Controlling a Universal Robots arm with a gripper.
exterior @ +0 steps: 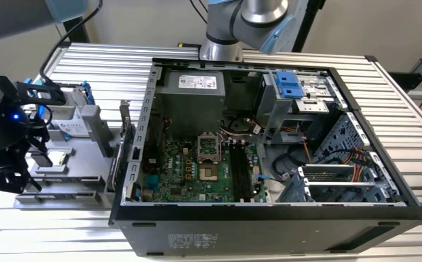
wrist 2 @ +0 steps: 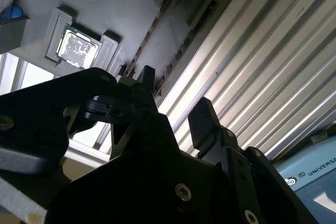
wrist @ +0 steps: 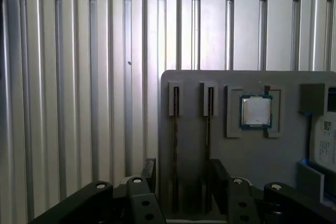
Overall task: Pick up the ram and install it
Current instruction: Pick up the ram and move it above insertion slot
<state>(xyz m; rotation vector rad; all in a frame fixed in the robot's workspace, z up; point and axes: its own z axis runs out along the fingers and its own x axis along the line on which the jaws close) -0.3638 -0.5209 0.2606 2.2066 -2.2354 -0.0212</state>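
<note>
Two thin dark sticks stand edge-on in the narrow slots of a grey holder plate point(wrist: 194, 80); I take the one at the slot nearer the plate's edge for the ram point(wrist: 175, 129), also seen as a thin strip point(wrist 2: 152, 30). My gripper point(wrist: 184, 174) hovers open just above these slots, its black fingers point(wrist: 149, 171) apart with nothing between them. In the second wrist view the gripper point(wrist 2: 173, 100) shows the same gap. In the exterior view the gripper point(exterior: 7, 183) hangs over the holder at the far left. The black memory slots point(exterior: 240, 169) lie on the motherboard inside the open case.
A small square silver CPU chip point(wrist: 256, 111) sits in a recess beside the slots, and a silver hard drive point(exterior: 69, 125) with blue brackets lies further along the holder. The open computer case point(exterior: 269, 213) stands to the exterior view's right. A second arm point(exterior: 232, 27) rises behind it.
</note>
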